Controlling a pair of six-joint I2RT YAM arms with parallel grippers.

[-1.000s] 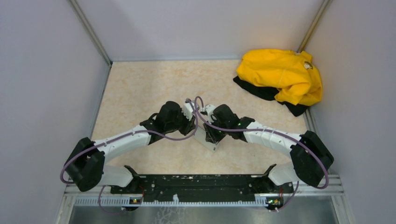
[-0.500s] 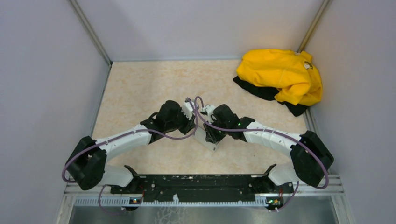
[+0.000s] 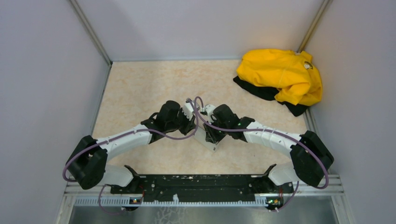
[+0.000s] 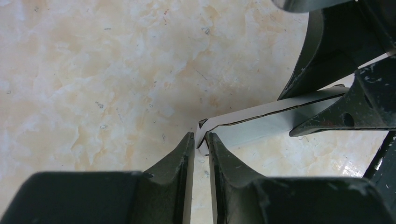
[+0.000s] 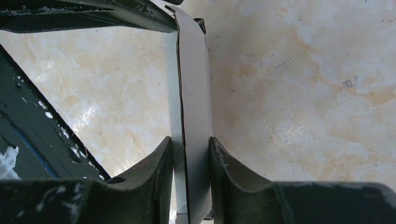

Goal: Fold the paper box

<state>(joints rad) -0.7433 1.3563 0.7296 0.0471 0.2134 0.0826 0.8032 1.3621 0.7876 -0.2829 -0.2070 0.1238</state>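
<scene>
Mottled cream tabletop (image 3: 140,88); thin paper box (image 5: 194,84) (pale card) tight in left gripper (image 4: 200,140) and right gripper (image 5: 190,142).

Yellow garment (image 3: 280,74) far-right; paper box (image 3: 210,141) mid-scene, seemingly held.

Thin, flattened, pale grey-white paper box (image 5: 189,116) (image 4: 261,122) (image 3: 208,138), edge-up, near mid-table (image 3: 140,88).

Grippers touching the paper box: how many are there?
2. The left gripper pinches a corner of the paper box; the right gripper clamps its other end. None hidden.
</scene>
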